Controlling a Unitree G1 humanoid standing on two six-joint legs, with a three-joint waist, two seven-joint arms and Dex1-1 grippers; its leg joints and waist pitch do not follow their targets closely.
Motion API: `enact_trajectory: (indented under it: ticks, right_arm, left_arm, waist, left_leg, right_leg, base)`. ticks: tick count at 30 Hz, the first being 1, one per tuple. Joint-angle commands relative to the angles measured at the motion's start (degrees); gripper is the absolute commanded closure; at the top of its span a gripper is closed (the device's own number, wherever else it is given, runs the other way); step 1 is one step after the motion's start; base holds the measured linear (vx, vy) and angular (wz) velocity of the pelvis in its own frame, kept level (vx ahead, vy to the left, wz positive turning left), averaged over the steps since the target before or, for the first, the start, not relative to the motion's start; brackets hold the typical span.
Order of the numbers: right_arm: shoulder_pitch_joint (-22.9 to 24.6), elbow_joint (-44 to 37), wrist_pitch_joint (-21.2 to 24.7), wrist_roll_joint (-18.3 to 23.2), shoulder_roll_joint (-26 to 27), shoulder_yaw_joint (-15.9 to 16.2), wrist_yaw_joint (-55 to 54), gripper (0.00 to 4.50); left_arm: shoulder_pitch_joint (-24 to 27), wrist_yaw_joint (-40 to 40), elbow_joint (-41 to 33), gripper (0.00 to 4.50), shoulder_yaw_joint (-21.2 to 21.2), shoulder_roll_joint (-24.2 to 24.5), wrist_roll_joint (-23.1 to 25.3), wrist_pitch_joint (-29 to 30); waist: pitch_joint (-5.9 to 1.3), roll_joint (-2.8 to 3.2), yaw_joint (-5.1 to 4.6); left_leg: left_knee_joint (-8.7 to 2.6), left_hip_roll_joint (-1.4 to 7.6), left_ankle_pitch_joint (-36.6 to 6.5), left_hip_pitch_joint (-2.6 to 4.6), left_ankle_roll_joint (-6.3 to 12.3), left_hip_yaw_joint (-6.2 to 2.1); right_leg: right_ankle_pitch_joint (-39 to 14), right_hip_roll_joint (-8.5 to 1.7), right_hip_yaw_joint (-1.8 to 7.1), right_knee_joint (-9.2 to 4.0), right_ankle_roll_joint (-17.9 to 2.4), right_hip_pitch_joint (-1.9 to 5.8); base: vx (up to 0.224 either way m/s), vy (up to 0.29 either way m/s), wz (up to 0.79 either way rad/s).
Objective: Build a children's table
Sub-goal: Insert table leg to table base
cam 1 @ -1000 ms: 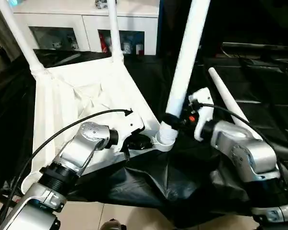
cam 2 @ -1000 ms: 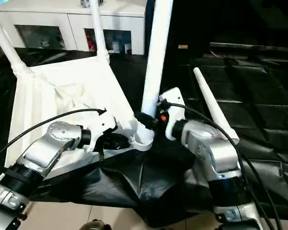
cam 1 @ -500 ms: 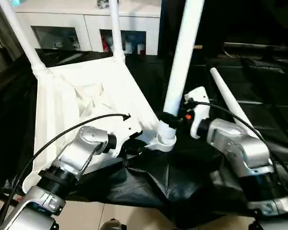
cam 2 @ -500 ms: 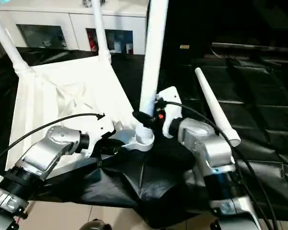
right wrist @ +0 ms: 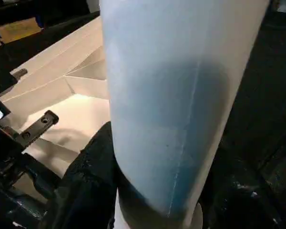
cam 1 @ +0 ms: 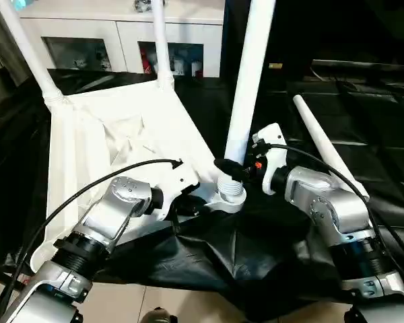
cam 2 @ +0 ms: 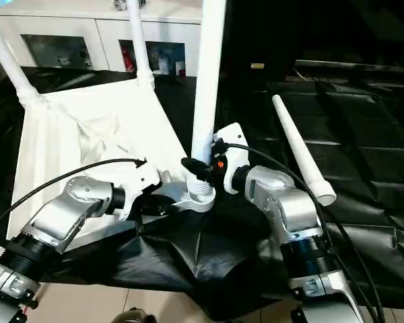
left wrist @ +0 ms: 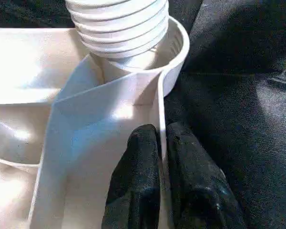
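On the black-draped desk (cam 1: 363, 114) lies the white plastic rectangular tabletop (cam 1: 121, 134), ribbed underside up. The left end effector (left wrist: 161, 143) is pinched closed on its thin rim wall beside the rounded corner socket (cam 1: 230, 200). The right end effector (cam 1: 230, 168) clasps the long white tubular leg (cam 1: 249, 74) — threaded end standing in that socket. Another white leg (cam 1: 326, 151) lies nearby.

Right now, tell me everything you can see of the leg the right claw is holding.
The leg is a long, smooth white tube, plastic by its look, standing nearly upright. Its ribbed, threaded lower end sits in the rounded corner socket of the upturned white tabletop, with several ribs above the rim. The right claw grips it just above the socket.
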Motion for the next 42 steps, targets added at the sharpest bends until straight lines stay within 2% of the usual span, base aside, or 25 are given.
enact_trajectory:
  ticks: [1,5,7,9,13,18,29,35,37,42]
  right_arm:
    - [-0.66,0.53,0.19,-0.34,-0.56,0.45,0.97,2.62]
    - [-0.58,0.76,0.62,-0.92,-1.15,1.15,1.64,2.62]
    - [-0.49,0.76,1.07,-1.16,-1.4,1.29,1.82,2.62]
    - [-0.47,0.78,1.18,-1.21,-1.48,1.35,1.88,2.62]
    - [-0.74,1.54,1.83,-1.5,-1.51,1.68,1.93,2.62]
    - [-0.96,2.46,2.39,-1.91,-1.39,1.85,2.28,2.62]
    - [-1.12,1.17,6.28,-1.34,-2.38,3.19,4.41,2.62]
    - [-0.98,-0.19,7.27,-0.66,-3.02,2.81,5.1,2.62]
    - [-0.86,-0.45,7.59,-0.55,-3.33,2.68,5.32,2.62]
    - [-0.74,-0.97,8.17,-0.4,-3.6,2.33,5.56,2.62]
  left_arm:
    - [0.22,0.56,-0.18,4.38,0.33,0.37,0.59,-0.03]
    - [0.61,0.61,-0.55,4.48,0.06,0.56,0.87,-0.07]
    - [1.02,0.77,-0.96,4.5,-0.39,0.64,1.33,-0.19]
    - [1.2,0.91,-1.09,4.5,-0.57,0.6,1.52,-0.24]
    - [1.87,1.44,-1.78,4.5,-0.89,0.33,1.62,-0.35]
    - [2.52,1.15,-2.98,4.5,-0.17,-0.5,0.53,-0.72]
    - [2.53,1.96,-3.06,4.5,0.0,-0.67,0.9,-0.29]
    - [2.59,2.39,-2.84,4.5,0.04,-0.82,1.15,-0.39]
    - [2.57,2.48,-2.8,4.5,0.06,-0.85,1.21,-0.36]
    - [2.41,2.65,-2.51,4.5,0.17,-0.84,1.39,-0.42]
  waist:
    - [-4.56,-0.39,-0.23]
    - [-4.42,-0.34,-0.17]
    - [-4.4,-0.51,-0.25]
    - [-4.42,-0.46,-0.25]
    - [-4.41,-0.74,-0.3]
    - [-4.41,-0.69,-0.31]
    - [-4.42,-0.89,-0.28]
    - [-4.26,-1.19,-0.33]
    - [-4.23,-1.12,-0.32]
    - [-4.32,-1.21,-0.27]
  left_leg:
    - [-4.67,2.98,-14.47,1.04,-1.11,-1.16]
    - [-4.71,3.0,-15.08,1.14,-1.02,-1.2]
    - [-4.8,3.04,-15.46,1.13,-1.17,-1.28]
    - [-4.79,3.06,-15.57,1.19,-1.18,-1.3]
    - [-4.81,3.03,-15.58,1.2,-1.1,-1.25]
    - [-4.81,3.06,-15.59,1.26,-1.11,-1.26]
    - [-5.0,3.11,-16.64,1.4,-1.57,-1.32]
    - [-5.03,2.93,-18.33,1.56,-1.89,-1.39]
    - [-5.06,3.01,-18.49,1.69,-1.86,-1.46]
    - [-5.11,3.05,-17.52,1.55,-1.73,-1.4]
  right_leg:
    - [-19.73,-4.1,3.19,-3.96,-8.44,3.19]
    - [-21.91,-4.08,3.13,-4.21,-7.78,3.04]
    - [-22.81,-4.13,3.11,-4.32,-7.29,3.08]
    - [-22.95,-4.14,3.11,-4.35,-7.16,3.04]
    - [-23.26,-4.16,3.14,-4.36,-7.15,3.04]
    - [-23.26,-4.15,3.14,-4.34,-7.3,2.96]
    - [-23.18,-4.08,3.18,-4.41,-6.86,2.94]
    - [-27.49,-4.27,3.05,-5.04,-5.3,2.96]
    - [-28.52,-4.25,3.01,-5.16,-4.87,2.81]
    - [-26.0,-4.17,3.1,-4.88,-5.55,2.88]
  base:
    - [0.0,0.0,0.0]
    - [0.0,0.0,0.0]
    - [0.0,0.0,0.0]
    - [0.0,0.0,0.0]
    - [0.0,0.0,0.0]
    - [0.0,0.0,0.0]
    - [0.0,0.0,0.0]
    - [0.0,0.0,0.0]
    - [0.0,0.0,0.0]
    - [0.0,0.0,0.0]
